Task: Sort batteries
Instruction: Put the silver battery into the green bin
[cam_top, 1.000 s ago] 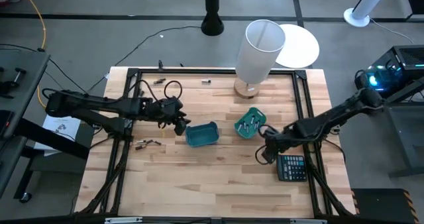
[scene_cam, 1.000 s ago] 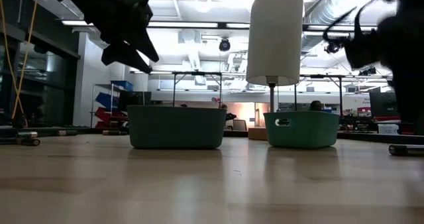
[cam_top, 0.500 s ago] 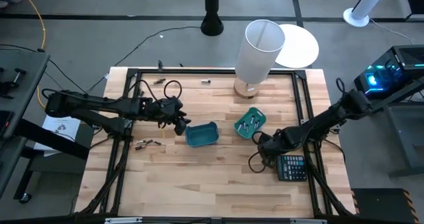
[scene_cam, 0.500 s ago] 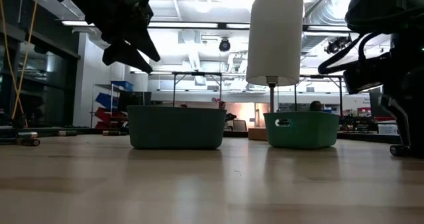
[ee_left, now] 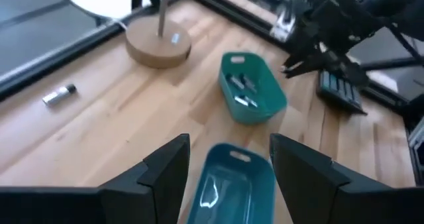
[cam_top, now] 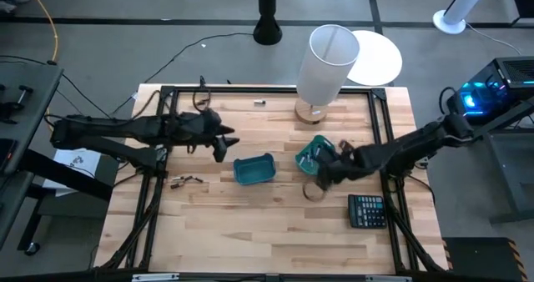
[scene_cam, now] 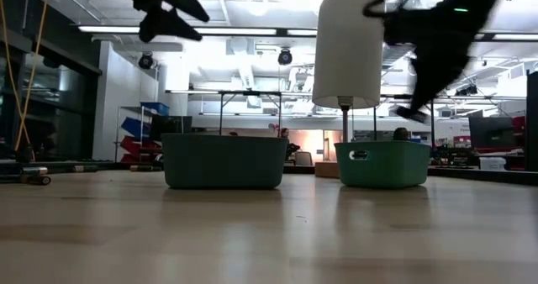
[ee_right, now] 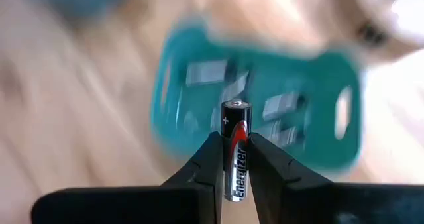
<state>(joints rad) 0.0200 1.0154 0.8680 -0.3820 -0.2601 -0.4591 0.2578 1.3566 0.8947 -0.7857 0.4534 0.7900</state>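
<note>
Motion blur in the right wrist view smears the green bin (ee_right: pixel 258 118) and the silvery batteries (ee_right: pixel 278 106) lying in it; only the right gripper (ee_right: pixel 233 159), its dark fingers clamped on an upright black-and-red Energizer battery (ee_right: pixel 236 148), is sharp. In the high view that gripper (cam_top: pixel 325 167) overlaps the green bin's (cam_top: pixel 307 159) edge, and the held cell cannot be made out. The left gripper (cam_top: pixel 222 142) hovers beside the glossy, rounded blue bin (cam_top: pixel 254 169), jaws spread wide with nothing between them. Loose batteries (cam_top: pixel 185 180) lie on the pale wooden-plank table (cam_top: pixel 250 224), too small to tell apart. A white cylindrical lamp (cam_top: pixel 327 61) stands on a round wooden base, and a black calculator (cam_top: pixel 367 209) lies near the right edge.
</note>
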